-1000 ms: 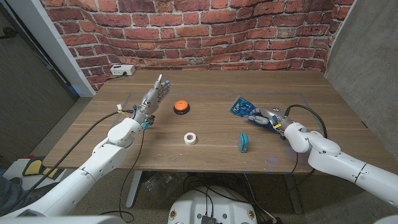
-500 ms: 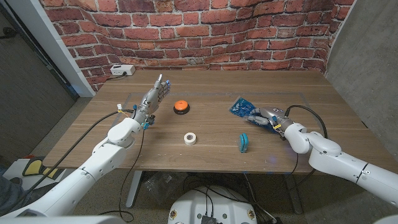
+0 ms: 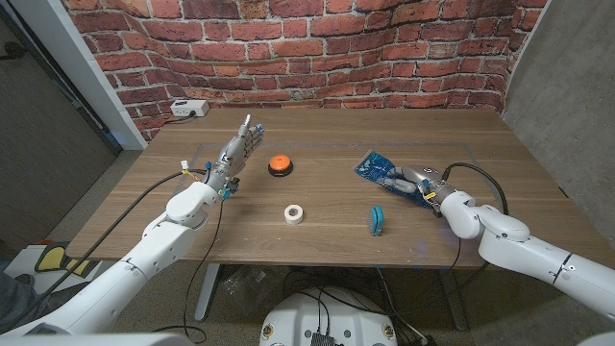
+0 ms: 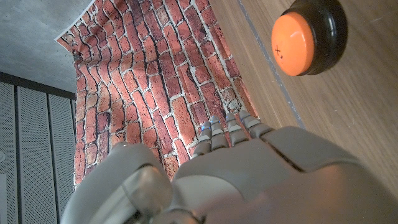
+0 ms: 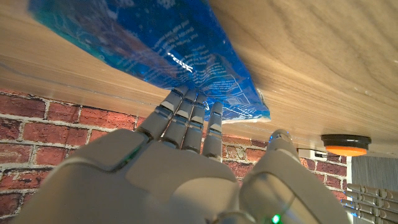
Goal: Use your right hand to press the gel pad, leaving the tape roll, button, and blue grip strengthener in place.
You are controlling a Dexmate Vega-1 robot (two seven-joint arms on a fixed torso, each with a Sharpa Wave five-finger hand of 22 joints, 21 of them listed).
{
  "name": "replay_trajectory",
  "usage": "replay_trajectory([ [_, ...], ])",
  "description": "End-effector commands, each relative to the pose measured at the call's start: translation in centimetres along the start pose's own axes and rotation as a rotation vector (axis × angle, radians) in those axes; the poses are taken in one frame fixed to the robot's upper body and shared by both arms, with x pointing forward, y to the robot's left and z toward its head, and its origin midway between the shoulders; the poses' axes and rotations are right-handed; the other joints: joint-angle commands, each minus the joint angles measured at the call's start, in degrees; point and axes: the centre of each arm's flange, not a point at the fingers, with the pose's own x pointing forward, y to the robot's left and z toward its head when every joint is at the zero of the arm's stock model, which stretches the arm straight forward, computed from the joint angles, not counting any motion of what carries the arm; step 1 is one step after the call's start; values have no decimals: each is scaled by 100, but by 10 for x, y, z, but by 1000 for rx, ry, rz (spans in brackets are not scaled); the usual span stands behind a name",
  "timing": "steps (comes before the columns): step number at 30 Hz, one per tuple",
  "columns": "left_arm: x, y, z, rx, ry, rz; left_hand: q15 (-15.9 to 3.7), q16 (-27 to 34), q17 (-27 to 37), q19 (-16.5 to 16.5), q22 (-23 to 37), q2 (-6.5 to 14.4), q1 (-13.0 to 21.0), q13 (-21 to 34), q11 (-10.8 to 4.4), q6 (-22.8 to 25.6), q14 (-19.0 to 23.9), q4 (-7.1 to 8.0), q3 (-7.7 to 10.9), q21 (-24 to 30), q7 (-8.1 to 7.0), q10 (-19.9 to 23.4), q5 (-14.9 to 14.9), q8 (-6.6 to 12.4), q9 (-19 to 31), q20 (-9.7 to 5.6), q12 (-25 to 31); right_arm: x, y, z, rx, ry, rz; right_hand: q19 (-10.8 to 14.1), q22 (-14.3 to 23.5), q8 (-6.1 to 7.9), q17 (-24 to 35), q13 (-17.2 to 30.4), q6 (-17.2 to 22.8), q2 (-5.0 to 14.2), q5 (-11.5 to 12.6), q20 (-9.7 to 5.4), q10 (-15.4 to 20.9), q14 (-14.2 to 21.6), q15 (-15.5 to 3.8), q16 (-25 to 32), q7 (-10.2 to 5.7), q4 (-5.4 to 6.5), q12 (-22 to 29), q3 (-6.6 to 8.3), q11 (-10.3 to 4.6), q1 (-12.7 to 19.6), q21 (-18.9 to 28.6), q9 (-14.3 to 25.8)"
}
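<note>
The blue gel pad (image 3: 372, 163) lies on the table at the right, and it appears up close as a printed blue pouch (image 5: 155, 43) in the right wrist view. My right hand (image 3: 407, 181) lies over its near right end, fingers (image 5: 186, 115) stretched out across the pad, holding nothing. The orange button (image 3: 280, 164) on its black base sits left of centre, also the button (image 4: 306, 36). A white tape roll (image 3: 294, 213) and the blue grip strengthener (image 3: 377, 220) lie nearer the front. My left hand (image 3: 237, 150) stands open beside the button, fingers apart.
A white power strip (image 3: 188, 109) rests at the table's far left corner by the brick wall (image 3: 307, 48). Cables run along both arms. Bare wood stretches across the far middle and the right side of the table (image 3: 500, 163).
</note>
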Motion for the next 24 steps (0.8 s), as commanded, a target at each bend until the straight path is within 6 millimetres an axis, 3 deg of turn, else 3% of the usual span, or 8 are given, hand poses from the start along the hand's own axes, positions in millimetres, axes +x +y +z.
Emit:
replay_trajectory([
  [1,-1,-1,1,2,-4,2,-19,13,20,-3,16,-11,26,33,-21,49,41,15,-44,-5,-19,40,-7,5,8,61,-8,-6,-12,-1,52,-9,-72,-88,-9,5,21,8,-91,43,-3,-24,-163,-154,67,-67,-6,13,-65,45,42,6,-68,12],
  [6,-1,-1,1,1,-3,2,-15,13,20,-10,16,-8,28,33,-13,44,41,15,-51,-8,-21,39,-8,2,8,66,-9,-8,-14,-2,61,-11,-96,-399,-2,88,27,13,17,38,-4,115,-319,-571,180,-124,-25,17,-80,37,148,-13,-206,12],
  [11,-2,-1,1,2,-5,4,-14,13,20,-11,16,-5,29,33,-19,48,41,16,-56,-8,-29,43,-8,3,8,64,-8,-9,-14,-1,57,-13,-113,-590,2,93,27,15,23,34,-3,129,-461,-796,252,-136,-22,17,-109,33,162,-21,-270,11],
  [18,-2,-1,1,0,-5,3,-15,14,20,-11,16,-2,33,33,-21,47,45,15,-64,-9,-14,38,-9,2,8,63,-10,-11,-14,0,58,-18,-135,-982,9,58,28,16,-96,28,0,301,-757,-1188,326,-123,-51,19,-133,23,165,-44,-357,8],
  [22,-3,-1,1,0,-4,2,-14,13,20,-13,16,0,34,33,-11,49,42,15,-67,-10,-17,41,-9,2,8,64,-10,-11,-16,-1,74,-24,-140,-1001,10,23,27,16,-207,24,1,283,-782,-1199,332,-102,-47,17,-124,21,170,-47,-345,7],
  [24,-3,0,1,2,-4,2,-14,13,20,-14,16,1,35,33,-10,50,41,15,-68,-10,-20,41,-9,2,8,64,-9,-12,-16,-2,87,-26,-141,-965,10,6,24,16,-302,18,3,174,-790,-1147,312,-63,8,11,-106,20,198,-43,-312,7],
])
